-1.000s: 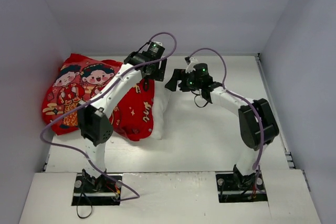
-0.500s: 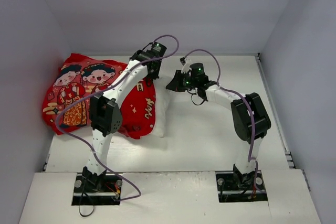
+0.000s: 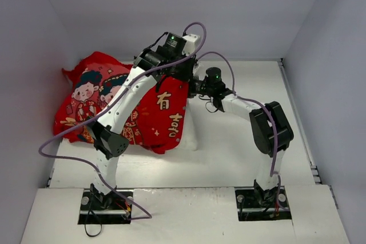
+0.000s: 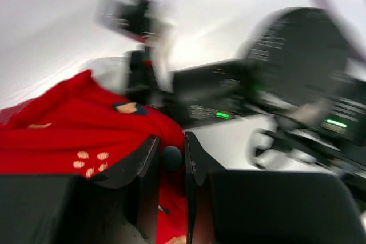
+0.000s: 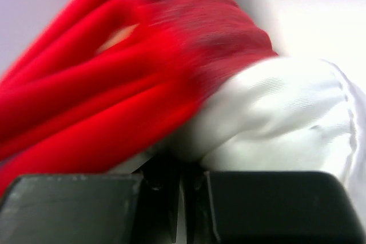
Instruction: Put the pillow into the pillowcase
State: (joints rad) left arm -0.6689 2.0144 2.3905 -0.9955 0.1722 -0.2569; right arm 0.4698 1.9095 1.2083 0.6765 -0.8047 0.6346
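From above: held the pillowcase up by its open right end with the left gripper, presumably to keep the mouth wide. Met it there with the right gripper. Left only a white strip of pillow showing, so mostly sleeved.

Left wrist: pinched red cloth between 2 nearly closed fingers. Much blur.

Right wrist: clamped both fingers nearly together under the hem, where the pillow bulged out beside the red fabric. Possibly nipped cloth, but could not tell which. Judged 1 corner left to cover.
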